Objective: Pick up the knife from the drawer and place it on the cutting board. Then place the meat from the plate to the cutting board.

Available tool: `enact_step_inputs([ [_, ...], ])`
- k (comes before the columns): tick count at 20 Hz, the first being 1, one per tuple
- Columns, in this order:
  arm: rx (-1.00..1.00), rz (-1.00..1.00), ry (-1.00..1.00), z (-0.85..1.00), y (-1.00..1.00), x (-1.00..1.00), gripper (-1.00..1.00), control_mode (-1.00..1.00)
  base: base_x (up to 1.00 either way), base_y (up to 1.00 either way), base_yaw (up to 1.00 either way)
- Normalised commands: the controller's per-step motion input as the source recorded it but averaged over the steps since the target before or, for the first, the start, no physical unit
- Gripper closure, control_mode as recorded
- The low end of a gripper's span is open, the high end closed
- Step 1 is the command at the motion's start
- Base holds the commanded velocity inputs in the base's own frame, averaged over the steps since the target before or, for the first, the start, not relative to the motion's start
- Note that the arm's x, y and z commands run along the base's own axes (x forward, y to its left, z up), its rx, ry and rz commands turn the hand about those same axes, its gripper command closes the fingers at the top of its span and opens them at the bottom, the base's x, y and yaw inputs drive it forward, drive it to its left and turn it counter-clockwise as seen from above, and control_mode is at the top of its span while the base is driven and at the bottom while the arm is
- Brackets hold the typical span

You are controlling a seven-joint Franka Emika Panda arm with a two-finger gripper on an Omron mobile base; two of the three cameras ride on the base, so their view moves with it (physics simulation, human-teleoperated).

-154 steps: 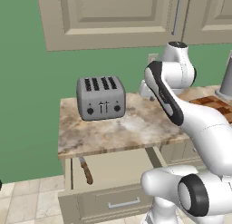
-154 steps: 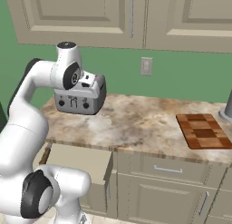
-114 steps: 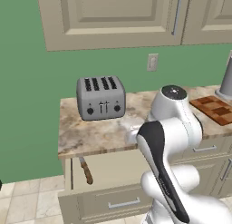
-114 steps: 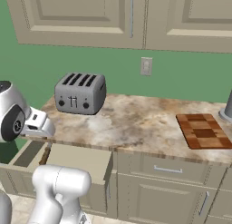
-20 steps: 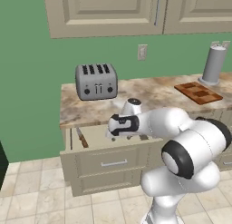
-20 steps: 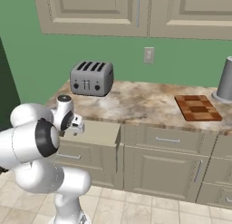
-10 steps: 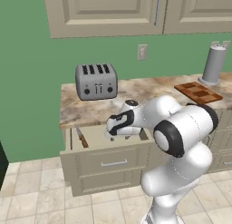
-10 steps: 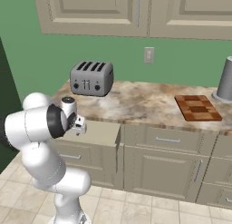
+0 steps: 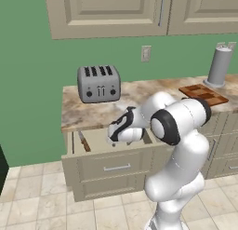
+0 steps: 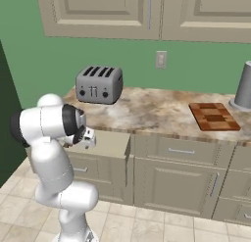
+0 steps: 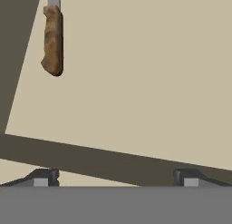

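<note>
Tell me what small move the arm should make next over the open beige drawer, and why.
Probably shift the open two-finger gripper sideways toward the slim knife with the brown wooden handle before descending. In the hand view the knife lies in the upper left corner, well off the line between the fingertips. In the left base view it rests at the left end of the wide beige drawer, with the hand over the middle.

Knife (image 11: 53, 39): mottled brown wooden handle, grey blade, on the plain beige floor of the drawer (image 11: 145, 82), up and left of the gripper (image 11: 116, 177) with its dark tips. Cutting board (image 10: 214, 116): light and dark reddish-brown checks. Bench (image 10: 157, 111): beige-brown marbling; toaster (image 9: 98, 83): grey.
</note>
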Motion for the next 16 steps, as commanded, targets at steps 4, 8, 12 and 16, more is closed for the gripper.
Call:
enact_step_inputs([
  [4,0.00,0.00,0.04,-0.15,0.01,0.01,-1.00,-1.00,0.00,0.00,0.00],
  [8,0.00,0.00,0.03,-0.02,0.00,0.00,-1.00,-1.00,0.00,0.00,0.00],
  [12,0.00,-0.03,0.04,0.00,0.00,-0.07,-1.00,-1.00,0.00,0.00,0.00],
  [16,0.00,-0.06,0.11,0.00,0.00,-0.31,-1.00,-1.00,0.00,0.00,0.00],
])
